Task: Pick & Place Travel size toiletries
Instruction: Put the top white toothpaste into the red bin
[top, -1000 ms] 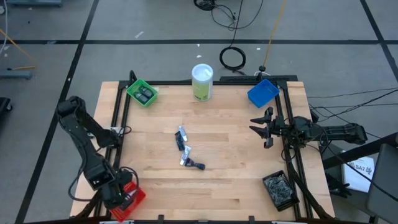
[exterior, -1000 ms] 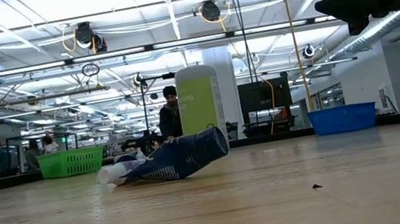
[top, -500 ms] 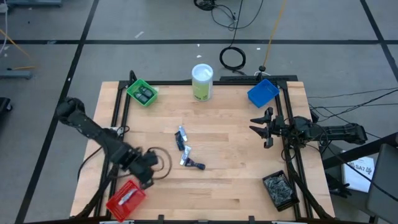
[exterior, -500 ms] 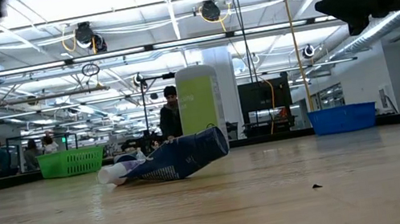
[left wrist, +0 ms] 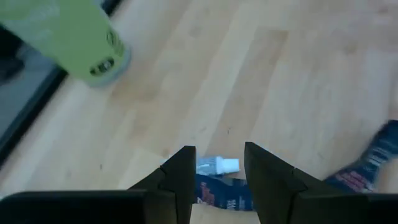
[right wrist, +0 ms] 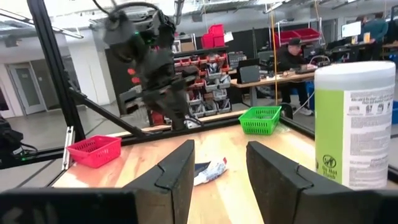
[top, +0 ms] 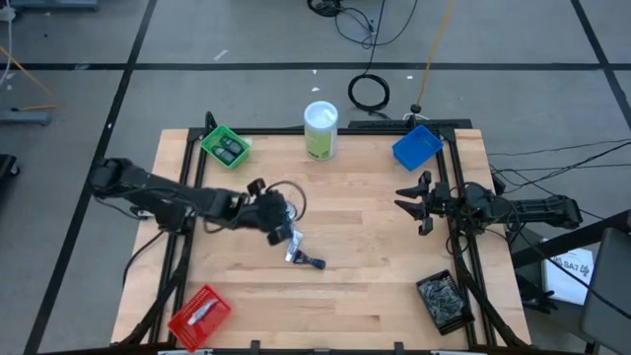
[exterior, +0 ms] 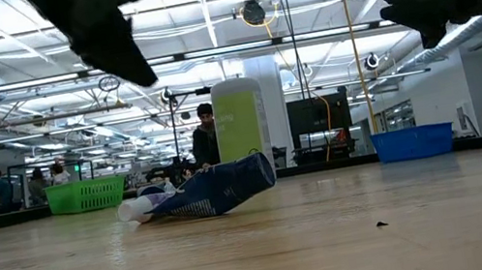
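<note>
The travel size toiletries lie in a small cluster at the table's middle: a blue-and-white tube (left wrist: 217, 166), a silvery-blue sachet (top: 296, 248) and a small dark piece (top: 314, 263). In the low view the blue tube (exterior: 220, 186) rests on its side. My left gripper (top: 280, 219) hovers part open well above the cluster's far end, and the tube shows beyond its fingers (left wrist: 219, 149). At the table's right edge my right gripper (top: 412, 202) waits, open and empty, fingers level (right wrist: 221, 146).
A red bin (top: 200, 314) holding a pale item sits at the near left corner. Along the far edge stand a green bin (top: 225, 147), a white-and-green canister (top: 320, 129) and a blue bin (top: 416, 146). A dark bin (top: 446, 300) is near right.
My left gripper has swung from above the red bin at the near left corner toward the table's middle, rolling its wrist on the way. It now stands over the toiletries cluster. The toiletries and my right arm have kept still.
</note>
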{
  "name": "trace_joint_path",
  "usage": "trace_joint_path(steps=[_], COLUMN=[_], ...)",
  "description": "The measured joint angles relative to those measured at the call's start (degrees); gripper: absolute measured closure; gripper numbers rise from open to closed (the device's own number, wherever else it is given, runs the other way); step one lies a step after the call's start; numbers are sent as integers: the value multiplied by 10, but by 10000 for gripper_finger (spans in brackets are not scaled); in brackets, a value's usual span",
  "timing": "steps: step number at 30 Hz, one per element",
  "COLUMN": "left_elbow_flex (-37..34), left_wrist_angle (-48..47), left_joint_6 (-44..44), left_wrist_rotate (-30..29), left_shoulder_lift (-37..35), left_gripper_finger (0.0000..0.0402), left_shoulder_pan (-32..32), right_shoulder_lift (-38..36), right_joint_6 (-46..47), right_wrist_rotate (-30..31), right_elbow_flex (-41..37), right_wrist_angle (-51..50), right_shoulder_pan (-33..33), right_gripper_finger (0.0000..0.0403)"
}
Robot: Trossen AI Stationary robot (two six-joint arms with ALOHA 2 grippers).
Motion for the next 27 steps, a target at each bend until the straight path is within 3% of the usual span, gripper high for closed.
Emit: trace_joint_path(steps=[5, 9, 13, 20, 27], left_elbow_flex=[0, 0, 0, 0, 0], left_wrist_angle=[3, 23, 31, 36, 29], left_joint_6=[-80, -104, -123, -157, -189], left_wrist_rotate=[96, 106, 154, 226, 195], left_shoulder_lift=[53, 99, 137, 174, 194], left_gripper_finger=[266, 259, 228, 144, 113], left_shoulder_pan=[97, 168, 214, 230, 206], right_shoulder_lift=[2, 6, 7, 7, 7], right_joint_6=[17, 15, 14, 14, 14], right_wrist_rotate=[0, 1, 2, 2, 2], right_elbow_flex=[0, 0, 0, 0, 0], right_wrist_angle=[-13, -14, -14, -14, -15], right_shoulder_pan=[0, 0, 0, 0, 0], right_gripper_finger=[268, 268, 268, 268, 268])
